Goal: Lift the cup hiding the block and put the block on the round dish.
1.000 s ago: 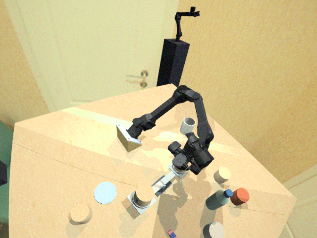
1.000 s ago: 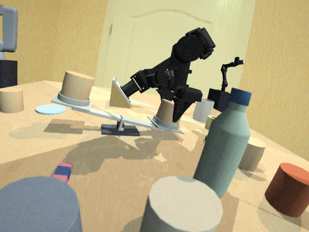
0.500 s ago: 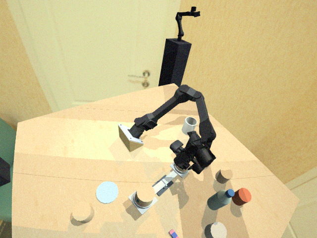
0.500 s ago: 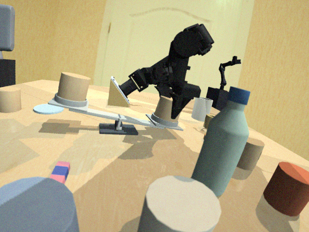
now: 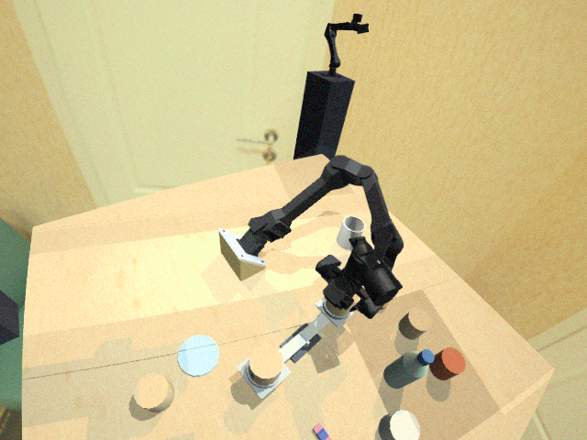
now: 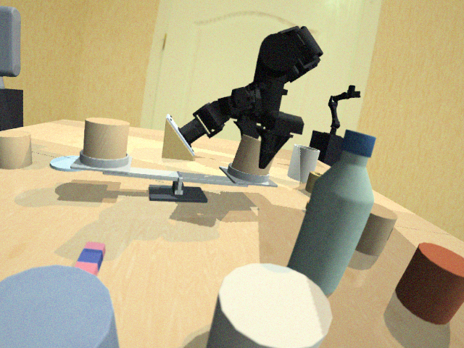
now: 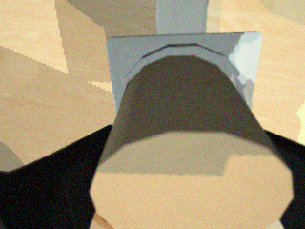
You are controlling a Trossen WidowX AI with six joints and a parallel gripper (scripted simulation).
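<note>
The gripper [image 5: 349, 302] [image 6: 252, 149] [image 7: 190, 129] is shut on one tan cup [image 5: 337, 311] [image 6: 245, 155] [image 7: 191, 191], its fingers on either side. This cup sits tilted on the lower end of the balance [image 5: 293, 347] [image 6: 149, 172] [image 7: 181, 14], within the end's raised ring. The other tan cup [image 5: 265, 364] [image 6: 106, 138] stands on the higher end, away from the gripper. The round light-blue dish [image 5: 198, 355] [image 6: 59, 163] lies on the table beyond that end, with no cup above it. The block lies on the table.
A teal bottle [image 5: 405, 370] [image 6: 331, 225], red cylinder [image 5: 446, 363] [image 6: 431, 284] and tan cylinder [image 5: 414, 323] [image 6: 374, 230] stand beyond the held cup. A white cup [image 5: 349, 233] [image 6: 302, 162] stands near the arm. Another tan cylinder [image 5: 154, 392] [image 6: 14, 149] stands near the dish.
</note>
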